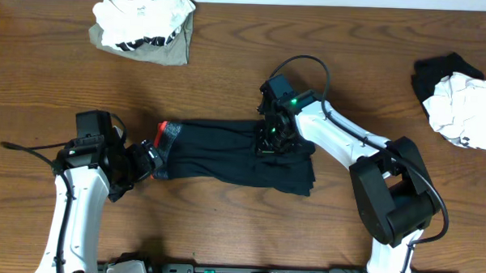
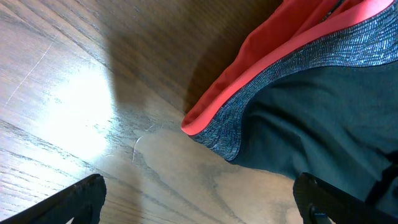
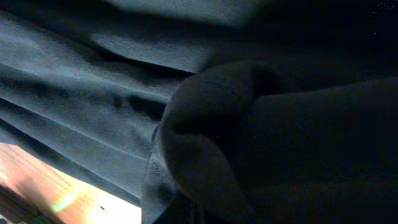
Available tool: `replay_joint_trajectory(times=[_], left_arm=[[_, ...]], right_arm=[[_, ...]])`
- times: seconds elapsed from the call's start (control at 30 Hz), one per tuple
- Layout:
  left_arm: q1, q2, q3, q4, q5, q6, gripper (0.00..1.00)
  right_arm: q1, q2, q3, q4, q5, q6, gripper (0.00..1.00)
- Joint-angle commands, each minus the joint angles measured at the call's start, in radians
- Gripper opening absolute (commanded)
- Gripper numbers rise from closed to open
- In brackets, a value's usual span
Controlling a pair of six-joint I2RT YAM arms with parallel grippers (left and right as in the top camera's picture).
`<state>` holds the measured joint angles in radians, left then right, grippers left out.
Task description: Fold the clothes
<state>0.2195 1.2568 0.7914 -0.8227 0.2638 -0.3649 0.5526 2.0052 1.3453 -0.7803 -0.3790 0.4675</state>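
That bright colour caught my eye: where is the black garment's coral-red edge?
In the overhead view, the coral-red edge sits at the left end of the long black fabric garment lying centre-frame, right beside the open left gripper.

White arms [image 1: 340,138], black joints [image 1: 395,194], cables [image 1: 306,58], black left pincer [image 1: 151,162], green light [image 1: 294,103].

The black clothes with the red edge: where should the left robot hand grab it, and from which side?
Probably the grey band with its coral-red edge at the black garment's end, coming from the left arm's side, where the left gripper is open. That hem looks thick and seems lifted off the table.
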Motion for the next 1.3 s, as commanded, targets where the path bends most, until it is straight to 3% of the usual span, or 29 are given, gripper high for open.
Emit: replay_joint_trajectory(times=[0.0, 0.1, 0.13, 0.17, 0.2, 0.27, 0.5, 0.77, 1.27], left_arm=[[-0.003, 0.006, -0.012, 0.003, 0.009, 0.013, 0.98], [-0.003, 0.006, -0.012, 0.034, 0.009, 0.013, 0.98], [-0.003, 0.006, -0.012, 0.047, 0.009, 0.015, 0.98], [-0.003, 0.006, -0.012, 0.065, 0.009, 0.026, 0.98], [-0.003, 0.006, -0.012, 0.085, 0.009, 0.043, 0.98], [-0.003, 0.009, -0.012, 0.127, 0.009, 0.068, 0.98], [-0.003, 0.13, -0.012, 0.212, 0.026, 0.085, 0.98], [0.0, 0.349, -0.011, 0.301, 0.151, 0.15, 0.98], [0.0, 0.371, -0.011, 0.35, 0.242, 0.227, 0.98]], right_arm=[[-0.031, -0.05, -0.005, -0.014, 0.032, 0.007, 0.01], [-0.072, -0.14, -0.002, -0.047, 0.079, 0.007, 0.04], [-0.086, -0.169, -0.002, -0.061, 0.096, 0.006, 0.11], [-0.103, -0.204, -0.002, -0.079, 0.116, 0.005, 0.25], [-0.124, -0.241, -0.002, -0.096, 0.121, -0.018, 0.69], [-0.153, -0.29, -0.003, -0.12, 0.117, -0.066, 0.99], [-0.202, -0.373, -0.003, -0.241, 0.117, -0.167, 0.99], [-0.202, -0.374, -0.003, -0.288, 0.121, -0.216, 0.99], [-0.2, -0.385, -0.006, -0.307, 0.1, -0.201, 0.99]])
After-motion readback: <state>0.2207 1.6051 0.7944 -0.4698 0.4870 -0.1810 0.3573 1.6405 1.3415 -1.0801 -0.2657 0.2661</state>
